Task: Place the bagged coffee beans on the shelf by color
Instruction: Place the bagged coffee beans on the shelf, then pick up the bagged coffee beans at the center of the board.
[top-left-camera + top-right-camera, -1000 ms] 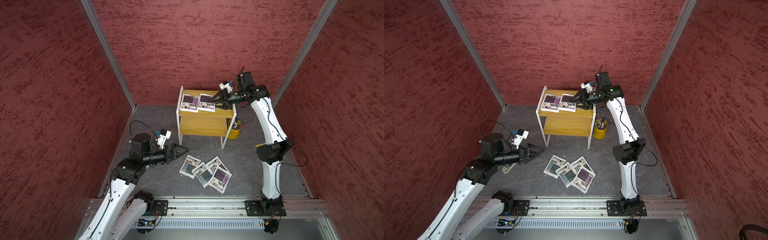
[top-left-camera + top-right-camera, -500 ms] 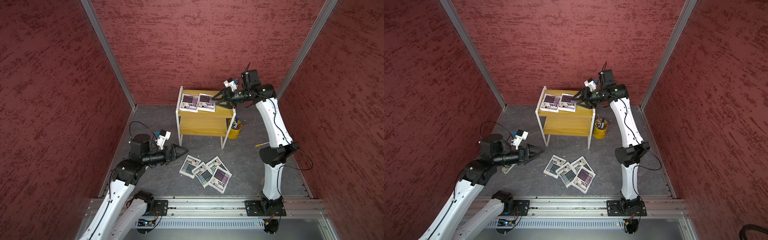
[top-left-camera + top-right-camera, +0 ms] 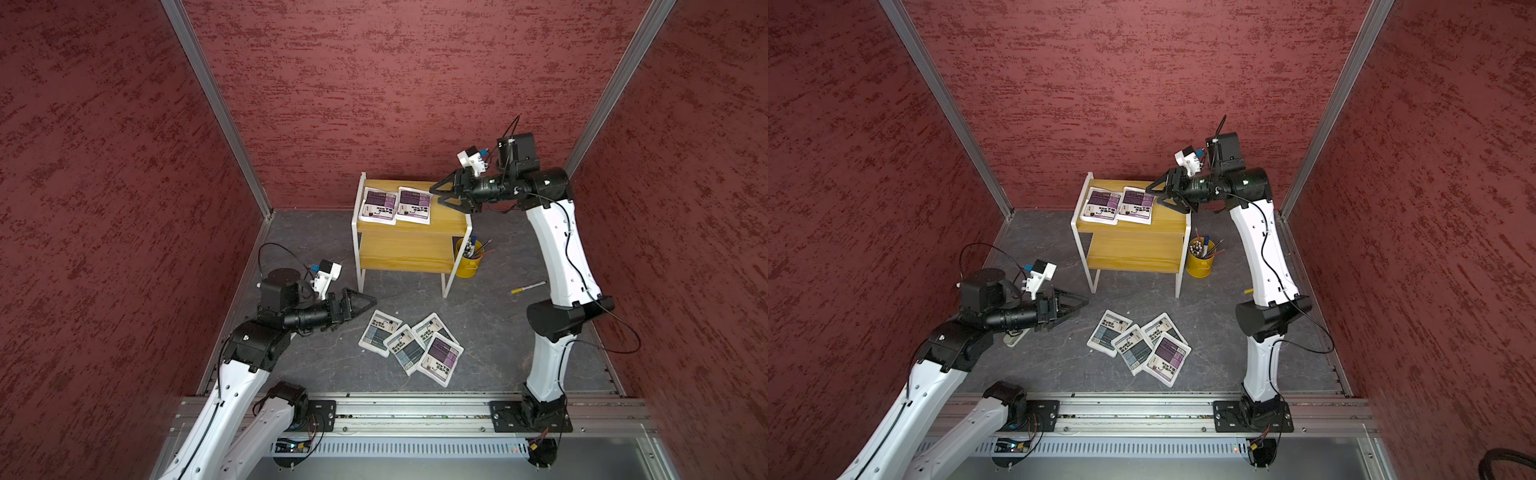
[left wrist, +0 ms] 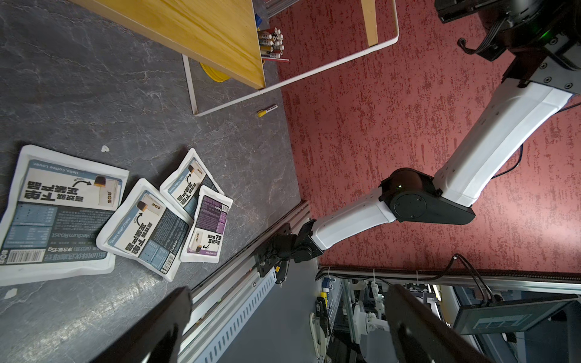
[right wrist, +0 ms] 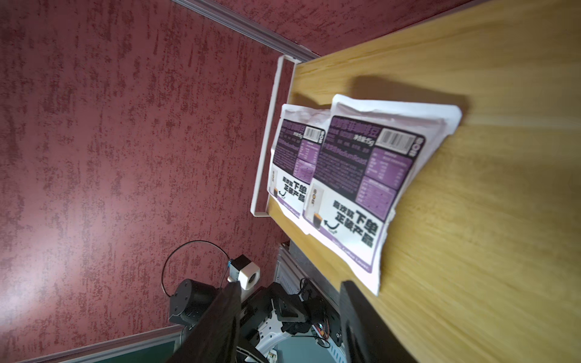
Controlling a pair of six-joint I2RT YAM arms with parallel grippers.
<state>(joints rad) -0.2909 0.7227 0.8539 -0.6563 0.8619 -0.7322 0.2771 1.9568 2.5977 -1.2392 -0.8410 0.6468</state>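
Observation:
The shelf [image 3: 411, 249] stands at the back, with two purple-labelled coffee bean bags [image 3: 377, 206] [image 3: 413, 205] lying side by side on its top board. My right gripper [image 3: 435, 195] hovers open and empty just right of the nearer bag [image 5: 371, 176], over the bare board [image 5: 487, 220]. On the floor lies a pile of three grey-blue bags [image 3: 379, 332] [image 3: 405, 348] [image 3: 430, 328] and one purple bag [image 3: 440, 359] overlapping them. My left gripper [image 3: 372, 301] is open and empty, held well above the floor to the left of that pile [image 4: 147, 226].
A yellow pen cup [image 3: 469, 259] stands by the shelf's right legs. A loose marker [image 3: 528, 287] lies on the floor near the right arm. Red walls close in three sides, and the metal base rail [image 3: 415, 409] runs along the front.
My right gripper has opened wider and drawn back to the right, away from the second purple bag, which stays on the top board. The left arm has not moved.

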